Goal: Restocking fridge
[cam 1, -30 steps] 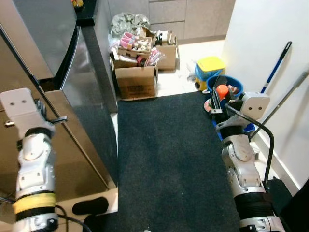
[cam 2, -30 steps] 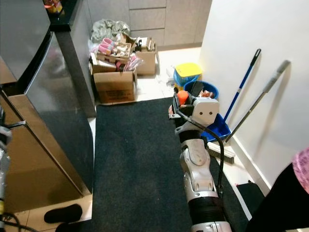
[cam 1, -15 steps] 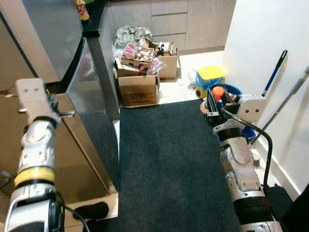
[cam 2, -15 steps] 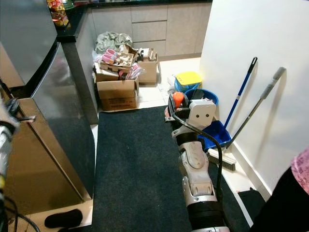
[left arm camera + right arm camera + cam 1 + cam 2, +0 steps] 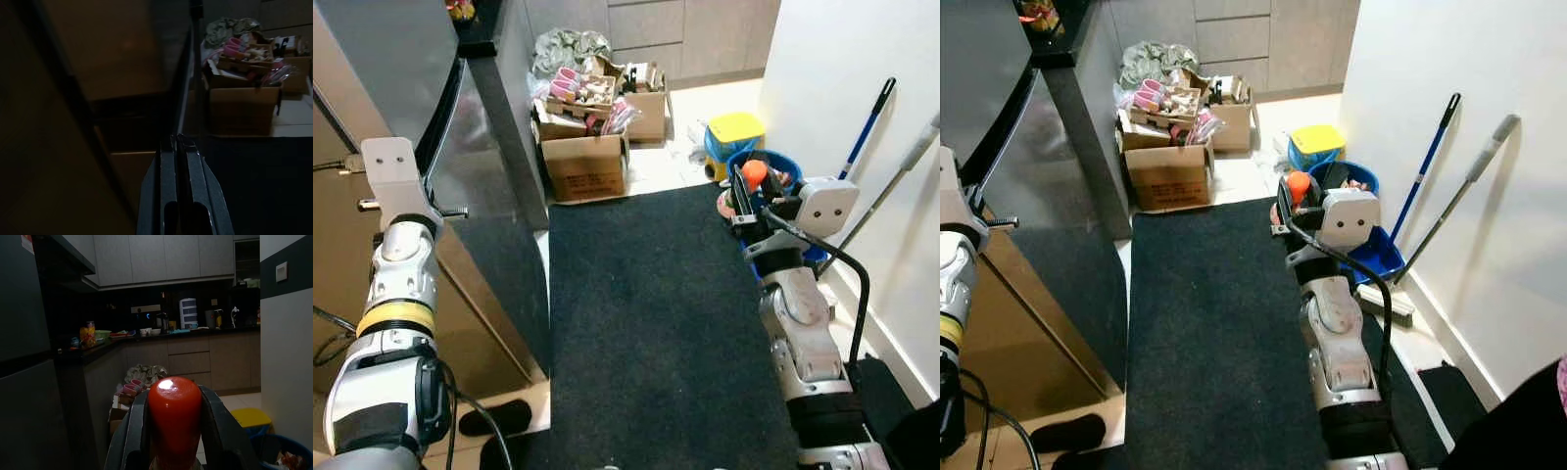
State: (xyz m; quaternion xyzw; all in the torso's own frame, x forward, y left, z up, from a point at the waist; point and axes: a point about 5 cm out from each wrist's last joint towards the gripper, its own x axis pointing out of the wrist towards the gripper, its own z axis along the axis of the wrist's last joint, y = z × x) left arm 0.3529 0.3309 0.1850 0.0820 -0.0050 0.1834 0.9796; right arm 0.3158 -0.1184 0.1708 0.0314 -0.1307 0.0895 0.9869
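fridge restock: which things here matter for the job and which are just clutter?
Job:
fridge, doors closed
red bottle, clamped in the right end effector
left end effector, fingers together, near the fridge door seam

Clutter:
cardboard boxes of odds and ends
yellow bin
blue bucket
mop
black rug

A red-capped bottle (image 5: 753, 176) is gripped in the right pincer (image 5: 745, 192) above the dark carpet (image 5: 646, 323). The left pincer (image 5: 438, 210) is raised beside the steel fridge (image 5: 480, 166). Filled cardboard boxes (image 5: 589, 147) are stacked on the floor behind.
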